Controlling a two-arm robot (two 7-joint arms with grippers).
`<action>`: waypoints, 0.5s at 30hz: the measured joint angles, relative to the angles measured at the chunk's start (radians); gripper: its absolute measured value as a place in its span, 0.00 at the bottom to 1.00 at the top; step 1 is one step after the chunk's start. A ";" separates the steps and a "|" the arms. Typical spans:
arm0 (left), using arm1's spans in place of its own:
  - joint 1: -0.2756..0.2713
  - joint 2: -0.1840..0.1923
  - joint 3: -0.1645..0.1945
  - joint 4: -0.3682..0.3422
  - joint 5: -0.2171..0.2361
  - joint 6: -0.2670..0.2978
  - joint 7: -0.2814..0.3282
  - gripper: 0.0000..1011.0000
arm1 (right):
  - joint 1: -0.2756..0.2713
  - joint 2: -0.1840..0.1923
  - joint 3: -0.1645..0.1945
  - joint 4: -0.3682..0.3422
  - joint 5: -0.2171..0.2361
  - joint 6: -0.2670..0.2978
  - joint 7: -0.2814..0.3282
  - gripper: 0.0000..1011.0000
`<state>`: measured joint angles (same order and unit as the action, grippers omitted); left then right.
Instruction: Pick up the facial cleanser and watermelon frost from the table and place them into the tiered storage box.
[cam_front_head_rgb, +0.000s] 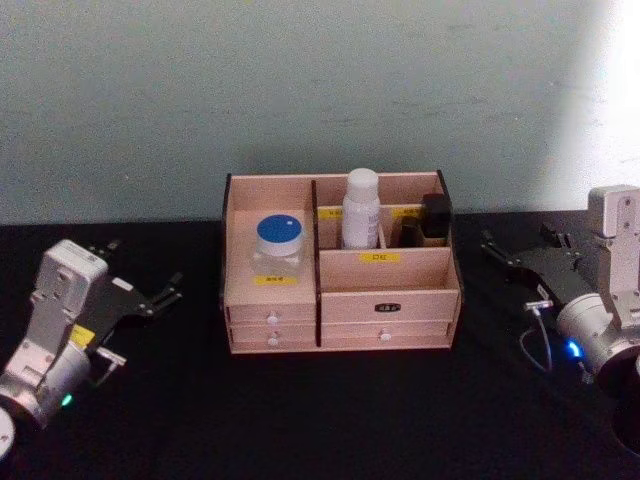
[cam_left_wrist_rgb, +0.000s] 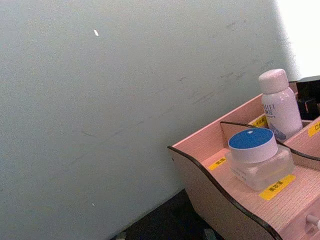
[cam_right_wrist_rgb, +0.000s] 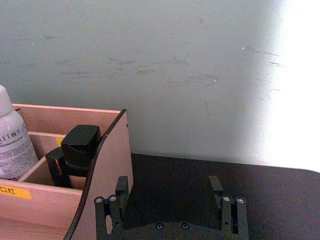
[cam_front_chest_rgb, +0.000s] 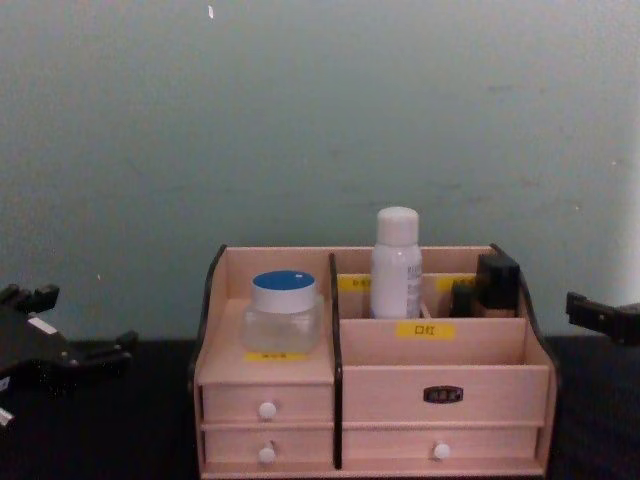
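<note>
Left tool (cam_front_head_rgb: 150, 296) hovers wide open and empty above the black worktop (cam_front_head_rgb: 330, 420), left of the tiered storage box (cam_front_head_rgb: 385, 270); right tool (cam_front_head_rgb: 525, 258) hangs open and empty too, just off its right wall. Inside stand a blue-lidded jar (cam_front_head_rgb: 279, 243), a white bottle (cam_front_head_rgb: 360, 208) and a dark container (cam_front_head_rgb: 434, 217). Which is the cleanser, I can't tell. The risk, I'd say: a careless sweep clips the box's side and topples that tall bottle.

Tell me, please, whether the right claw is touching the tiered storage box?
Apart. In the head view, bare black table lies between the right claw and the tiered storage box; the chest view shows a gap too.
</note>
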<state>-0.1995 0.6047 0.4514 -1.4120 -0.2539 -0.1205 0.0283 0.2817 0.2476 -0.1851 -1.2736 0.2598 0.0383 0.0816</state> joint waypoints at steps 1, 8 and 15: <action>0.000 0.000 0.000 0.000 0.000 0.000 0.000 0.99 | 0.000 0.000 0.000 0.000 0.000 0.000 0.000 0.99; 0.000 0.000 0.000 0.000 0.000 0.000 0.000 0.99 | 0.000 0.000 0.000 0.000 0.000 0.000 0.000 0.99; 0.000 0.000 0.000 0.000 0.000 0.000 0.000 0.99 | 0.000 0.000 0.000 0.000 0.000 0.000 0.000 0.99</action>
<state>-0.1996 0.6046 0.4514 -1.4120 -0.2539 -0.1205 0.0283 0.2817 0.2476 -0.1851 -1.2736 0.2598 0.0382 0.0816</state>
